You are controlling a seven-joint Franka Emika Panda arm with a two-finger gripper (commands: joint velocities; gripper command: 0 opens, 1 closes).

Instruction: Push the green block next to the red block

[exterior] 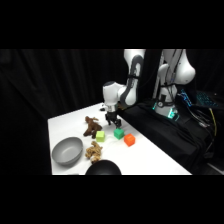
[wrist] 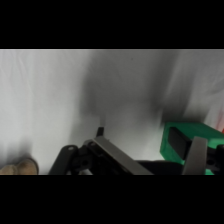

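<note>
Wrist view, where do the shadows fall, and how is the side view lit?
Wrist view: a broad grey shadow spreads over the white table above the hand's linkage, and the green block sits at the right edge, close and soft-edged. Side view: the table is brightly lit against a black backdrop, with the green block and the red block clearly coloured.

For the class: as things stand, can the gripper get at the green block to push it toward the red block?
Probably yes. The gripper hangs just above and behind the green block, nothing lies between them, and the red block sits close beyond.
</note>
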